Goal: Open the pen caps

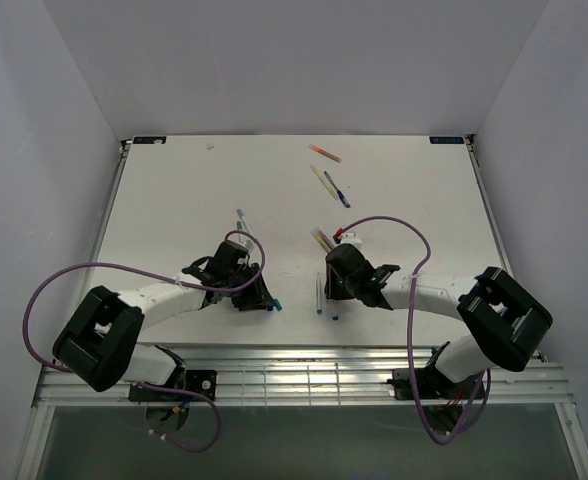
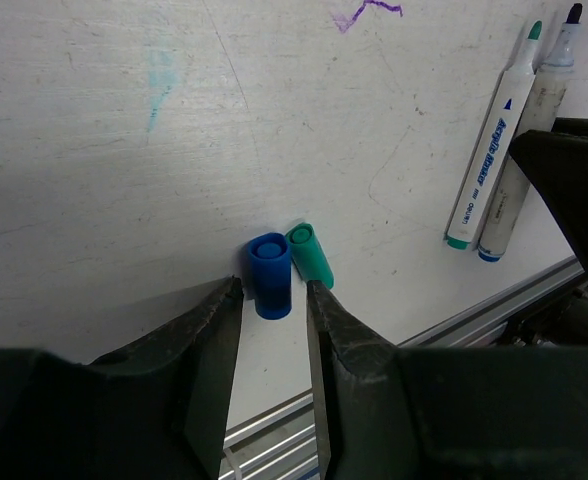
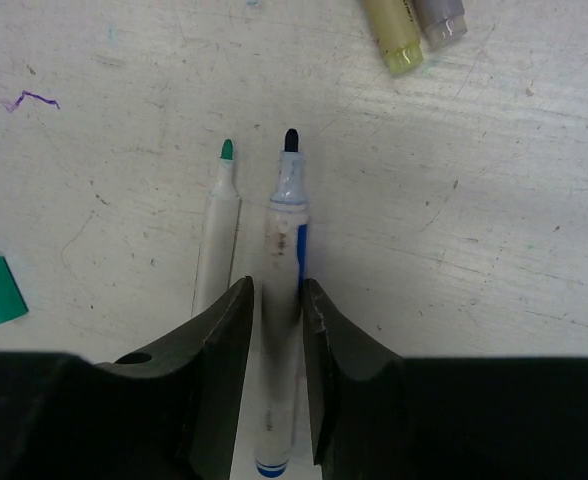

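Plastic caps (image 2: 270,272), two, at parted left gripper (image 2: 274,285); right gripper (image 3: 276,285) straddles pen (image 3: 286,215), grip unclear.

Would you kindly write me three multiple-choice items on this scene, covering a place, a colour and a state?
1. Where is the blue cap? A. at the left tool's tips B. in a box C. on a shelf
2. What colour is the cap beside it? A. orange B. teal C. purple
3. The two pens at the right tool are: A. capped B. uncapped C. upright
Answers: 1 A, it lies at that tool's tips; 2 B, the teal cap lies alongside; 3 B, both tips are bare.
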### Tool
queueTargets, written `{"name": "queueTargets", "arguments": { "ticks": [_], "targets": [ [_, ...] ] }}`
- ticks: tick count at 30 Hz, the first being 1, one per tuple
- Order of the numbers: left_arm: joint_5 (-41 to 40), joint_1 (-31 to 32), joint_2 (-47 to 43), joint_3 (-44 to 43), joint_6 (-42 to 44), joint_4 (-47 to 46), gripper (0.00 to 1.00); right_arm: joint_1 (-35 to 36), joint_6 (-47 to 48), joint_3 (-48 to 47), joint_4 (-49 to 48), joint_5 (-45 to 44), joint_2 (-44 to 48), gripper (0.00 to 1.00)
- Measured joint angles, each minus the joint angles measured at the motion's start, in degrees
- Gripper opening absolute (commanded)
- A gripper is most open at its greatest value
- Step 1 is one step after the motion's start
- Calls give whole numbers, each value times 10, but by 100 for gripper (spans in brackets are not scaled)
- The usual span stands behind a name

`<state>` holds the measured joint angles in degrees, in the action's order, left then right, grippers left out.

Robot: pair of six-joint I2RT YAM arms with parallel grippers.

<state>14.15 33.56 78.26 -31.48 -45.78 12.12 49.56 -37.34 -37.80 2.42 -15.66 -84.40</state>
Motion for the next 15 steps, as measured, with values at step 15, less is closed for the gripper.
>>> {"name": "queueTargets", "arguments": {
  "ticks": [15],
  "targets": [
    [-4, 0, -25, 12, -1, 7, 50, 0, 5, 0, 17, 4, 17, 42]
  ]
}}
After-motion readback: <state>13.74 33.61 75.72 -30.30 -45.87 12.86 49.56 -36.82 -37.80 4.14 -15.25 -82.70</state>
